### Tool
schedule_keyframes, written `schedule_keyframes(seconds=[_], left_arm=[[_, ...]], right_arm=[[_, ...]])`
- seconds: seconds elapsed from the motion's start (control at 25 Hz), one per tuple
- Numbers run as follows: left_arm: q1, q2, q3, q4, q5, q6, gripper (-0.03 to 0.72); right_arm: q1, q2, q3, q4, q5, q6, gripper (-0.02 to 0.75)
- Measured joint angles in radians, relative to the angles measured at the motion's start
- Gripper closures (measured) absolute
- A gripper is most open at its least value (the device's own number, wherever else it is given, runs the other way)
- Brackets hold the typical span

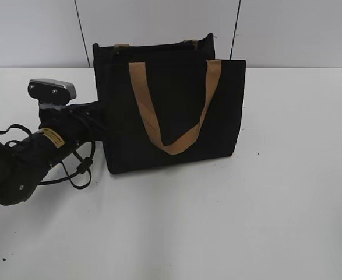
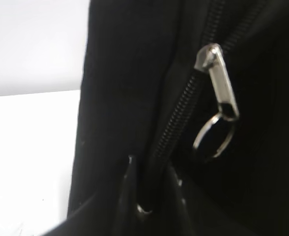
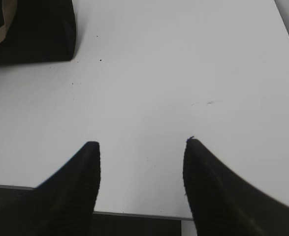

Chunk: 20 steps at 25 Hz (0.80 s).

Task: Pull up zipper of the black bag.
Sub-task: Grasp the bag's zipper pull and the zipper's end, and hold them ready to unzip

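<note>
**Zipper reached, pull not yet seen**

The black bag [image 1: 171,111] is stood upright on the white table [image 1: 275,204], near the back wall, with a tan strap [image 1: 173,105] hung down its front. The left arm [image 1: 36,157] is laid low on the table and pushed up against the bag's left side.

The zipper [image 2: 181,113] is seen only in the left wrist view. There it runs up the bag's dark cloth at a slant, with a silver pull tab [image 2: 218,81] and a small ring [image 2: 214,135] hung from it. Below the tab the teeth look joined. Above it the cloth is too dark and blurred to be judged, so it may be that this part is not closed yet. The tab is not held by anything that can be seen. The left gripper [image 2: 144,191] is shown only as dark tips at the bottom, faint against the black cloth, but its jaws are nearly together, and it cannot be told if they are still closing.

So the reach looks done. The grab and the pull are thought to be left.

The right gripper [image 3: 142,167] is shown only in the right wrist view. Its jaws are spread wide over bare table, with nothing between them, and only a corner of the bag is seen far off.

The outside view gives the whole bag, but no zipper can be picked out in it.
</note>
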Motion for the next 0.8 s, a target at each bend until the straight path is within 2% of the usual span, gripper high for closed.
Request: schedule_keyframes(seconds=[0.12,0.24,0.56,0.8], left_arm=[[0.000,0.000,0.000,-0.016,0.000,0.000,0.629],[0.000,0.000,0.007,-0.037,-0.002,0.000,0.662],[0.000,-0.072,0.085,-0.070,-0.003,0.028,0.671],[0.000,-0.160,0.135,-0.052,-0.002,0.037,0.671]], right_arm=[[0.000,0.000,0.000,0.000,0.000,0.000,0.323],[0.000,0.000,0.000,0.000,0.000,0.000,0.323],[0.000,0.000,0.000,0.000,0.000,0.001,0.323],[0.000,0.000,0.000,0.001,0.000,0.002,0.323]])
